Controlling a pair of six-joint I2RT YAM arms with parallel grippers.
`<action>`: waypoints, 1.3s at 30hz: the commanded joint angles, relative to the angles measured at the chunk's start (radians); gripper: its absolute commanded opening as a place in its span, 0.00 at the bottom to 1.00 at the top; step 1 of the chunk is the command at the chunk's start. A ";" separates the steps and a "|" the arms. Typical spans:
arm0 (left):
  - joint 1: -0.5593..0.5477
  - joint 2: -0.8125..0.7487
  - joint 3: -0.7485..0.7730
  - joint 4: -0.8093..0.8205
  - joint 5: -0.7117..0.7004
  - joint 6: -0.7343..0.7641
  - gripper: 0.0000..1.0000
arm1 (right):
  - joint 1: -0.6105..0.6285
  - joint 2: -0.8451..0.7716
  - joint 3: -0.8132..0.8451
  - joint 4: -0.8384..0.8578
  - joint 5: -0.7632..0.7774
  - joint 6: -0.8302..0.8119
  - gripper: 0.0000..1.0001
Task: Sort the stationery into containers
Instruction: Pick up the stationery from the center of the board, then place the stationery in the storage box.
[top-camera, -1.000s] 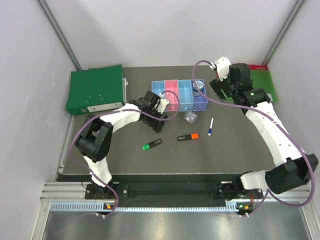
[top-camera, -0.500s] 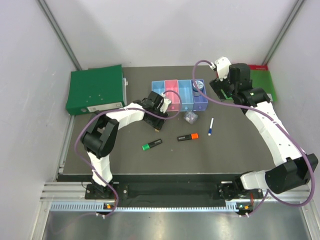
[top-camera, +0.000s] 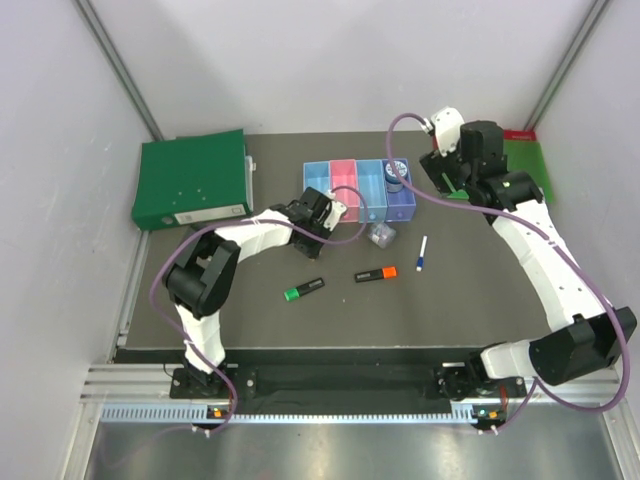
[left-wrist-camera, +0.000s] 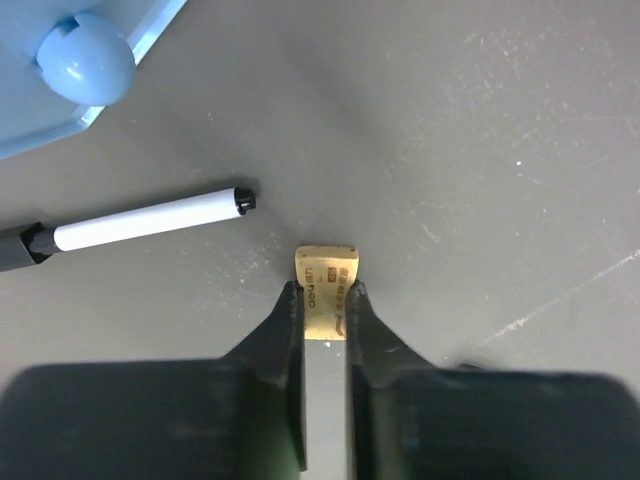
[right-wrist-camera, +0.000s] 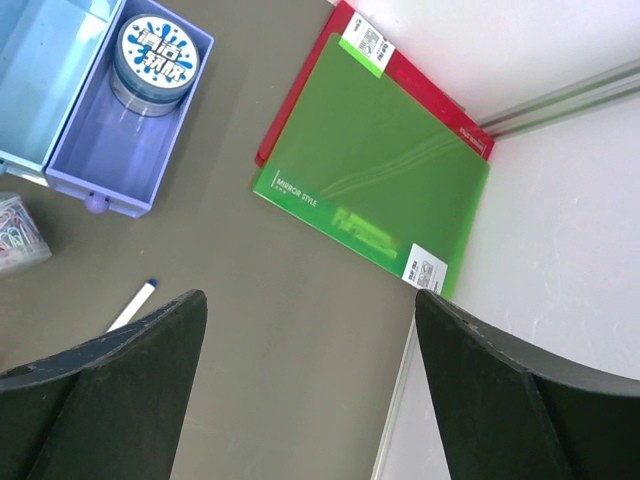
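In the left wrist view my left gripper (left-wrist-camera: 325, 296) is shut on the tan block (left-wrist-camera: 327, 268), which rests on the dark table. A black-white marker (left-wrist-camera: 150, 220) lies just left of it, below a light blue tray corner (left-wrist-camera: 60, 100). From above, the left gripper (top-camera: 320, 222) sits in front of the row of trays (top-camera: 345, 172). The round tin (top-camera: 396, 172) lies in the purple-blue tray (right-wrist-camera: 95, 160). My right gripper (right-wrist-camera: 310, 380) hangs open and empty above the table, right of the trays (top-camera: 452, 178). The clip box (top-camera: 381, 234), blue-white pen (top-camera: 422, 254), orange highlighter (top-camera: 376, 273) and green highlighter (top-camera: 304, 290) lie loose.
A thick green folder (top-camera: 192, 178) lies at the back left. A flat green red-edged board (right-wrist-camera: 375, 190) lies in the back right corner against the white walls. The arms' cables loop over the table near the trays.
The left gripper's jaws have shut onto the tan block. The right gripper stays open and has shifted slightly.
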 joint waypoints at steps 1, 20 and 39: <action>-0.016 -0.043 0.021 0.001 0.003 0.037 0.00 | 0.003 -0.011 0.041 0.015 0.007 0.011 0.84; -0.116 -0.024 0.386 0.178 0.213 0.166 0.00 | -0.155 -0.045 -0.091 0.137 0.198 0.044 0.83; -0.135 0.374 0.661 0.476 0.141 0.209 0.00 | -0.293 -0.064 -0.117 0.107 0.155 0.109 0.80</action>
